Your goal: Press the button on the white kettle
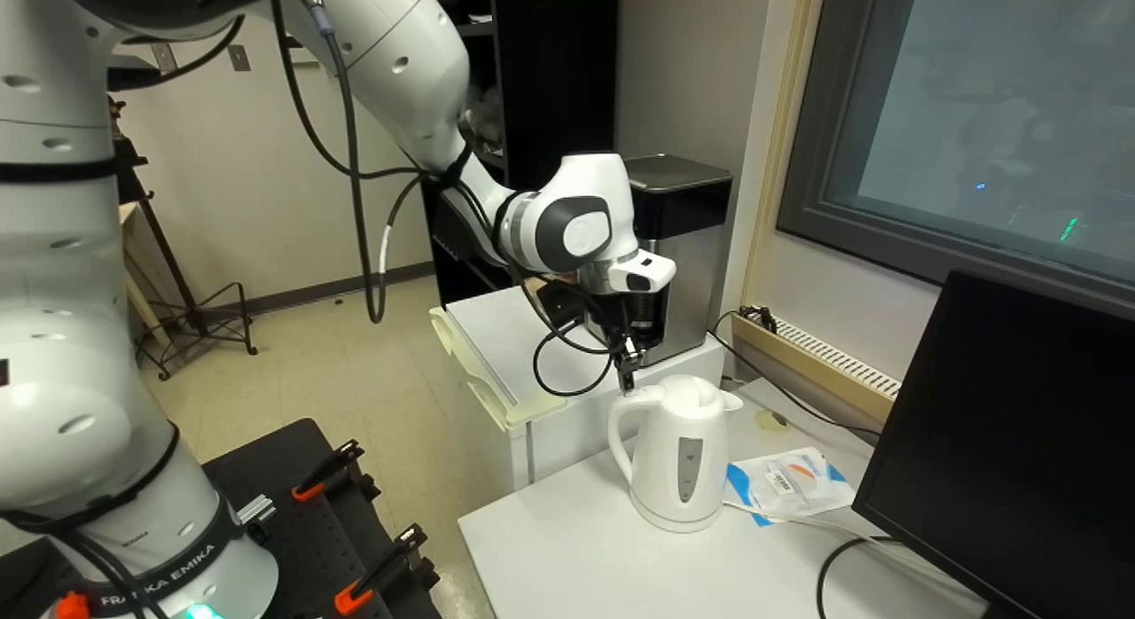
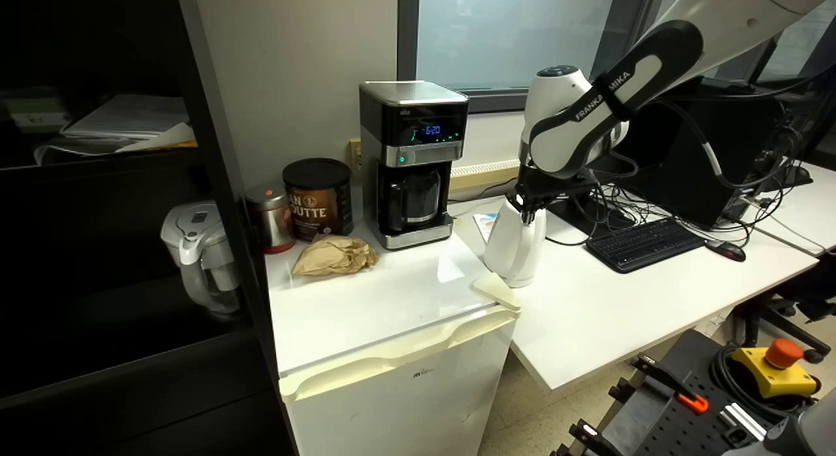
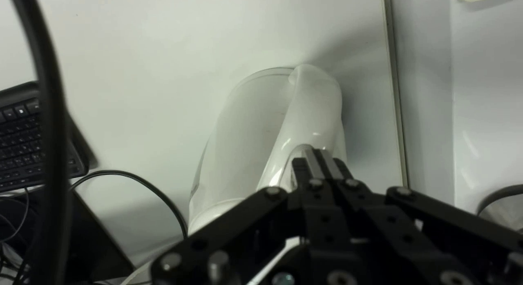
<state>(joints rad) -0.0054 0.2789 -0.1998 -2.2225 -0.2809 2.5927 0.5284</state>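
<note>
The white kettle [image 1: 661, 468] stands upright on the white desk, beside the fridge. It also shows in an exterior view [image 2: 513, 250] and in the wrist view [image 3: 245, 138]. Its handle [image 3: 312, 101] points toward the robot's side, and its spout points toward the wall. My gripper [image 1: 628, 387] points down at the top of the handle. The fingers [image 3: 322, 152] are shut together with nothing between them. In the wrist view the fingertips [image 3: 320, 152] lie over an oval recess at the handle's top. The button is hidden behind them. I cannot tell whether they touch it.
The coffee machine [image 2: 418, 162] stands on the small fridge [image 2: 392, 312] beside the kettle. A monitor [image 1: 1020, 442], a keyboard [image 2: 643, 244] and a packet [image 1: 789, 481] are on the desk [image 1: 567, 548]. A brown paper bag [image 2: 334, 255] lies on the fridge.
</note>
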